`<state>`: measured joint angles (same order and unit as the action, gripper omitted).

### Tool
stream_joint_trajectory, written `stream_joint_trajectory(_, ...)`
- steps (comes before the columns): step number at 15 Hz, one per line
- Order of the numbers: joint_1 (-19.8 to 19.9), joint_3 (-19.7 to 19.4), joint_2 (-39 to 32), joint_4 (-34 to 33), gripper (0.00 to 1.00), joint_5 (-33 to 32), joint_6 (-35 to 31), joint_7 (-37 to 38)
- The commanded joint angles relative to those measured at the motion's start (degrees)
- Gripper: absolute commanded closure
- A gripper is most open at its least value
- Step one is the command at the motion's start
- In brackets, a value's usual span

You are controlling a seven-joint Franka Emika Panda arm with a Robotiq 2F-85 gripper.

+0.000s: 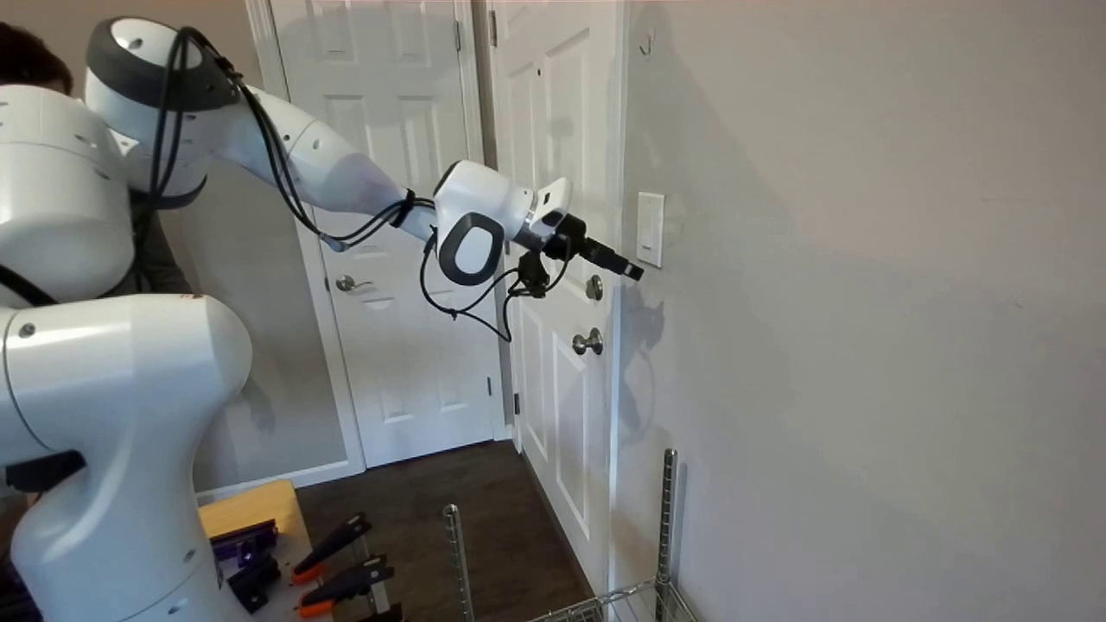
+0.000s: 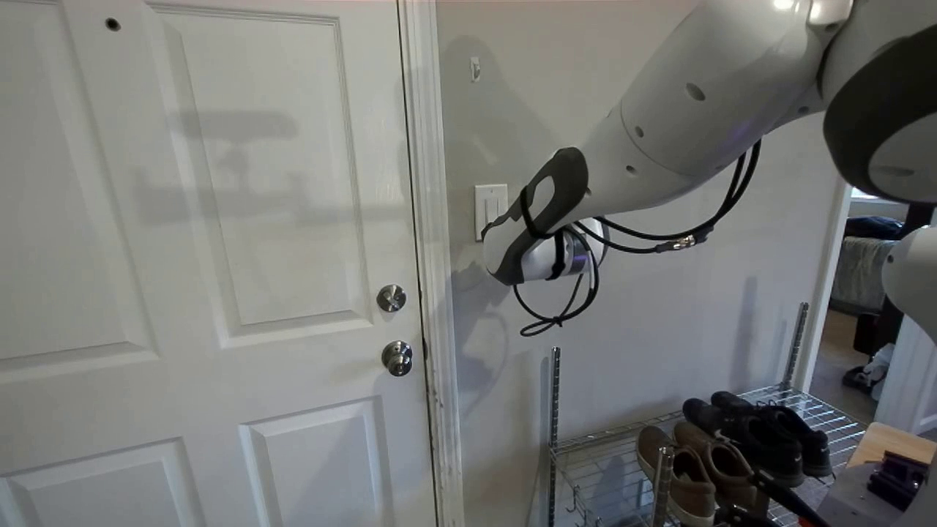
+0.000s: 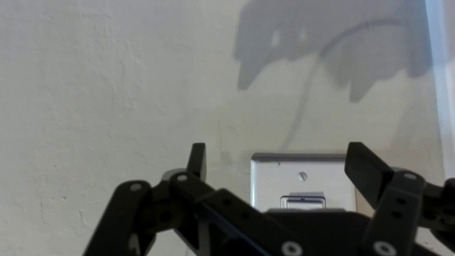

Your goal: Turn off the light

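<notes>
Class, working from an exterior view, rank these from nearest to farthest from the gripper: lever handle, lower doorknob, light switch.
1. Light switch: on the wall, just above the gripper.
2. Lower doorknob: below the gripper, on the nearer door.
3. Lever handle: on the farther door, at picture left.

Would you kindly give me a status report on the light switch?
Gripper open, nothing held. Light switch partly hidden by the gripper in wrist view; contact unclear. Nothing else seen in the way.

Glossy white and dark-grey jointed robot arm [image 1: 324, 164], bent and sloping downward, rounded white wrist [image 1: 479, 186], black two-fingered gripper [image 3: 275, 156] tilted down, fingers [image 3: 197, 160] spread wide apart.
</notes>
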<state>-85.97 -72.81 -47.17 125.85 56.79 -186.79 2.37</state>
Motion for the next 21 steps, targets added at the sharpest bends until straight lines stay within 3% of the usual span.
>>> stream_joint_trajectory(1, -1.28, -1.48, 1.41, 1.58, 0.0, 0.65, -3.5, -0.27)
stream_joint_trajectory(12, -1.22, -3.26, 0.57, 1.23, 0.0, 0.45, -2.93, -0.06)
stream_joint_trajectory(21, 3.78, -2.6, 0.66, -4.57, 0.0, -1.66, -0.63, -0.91)
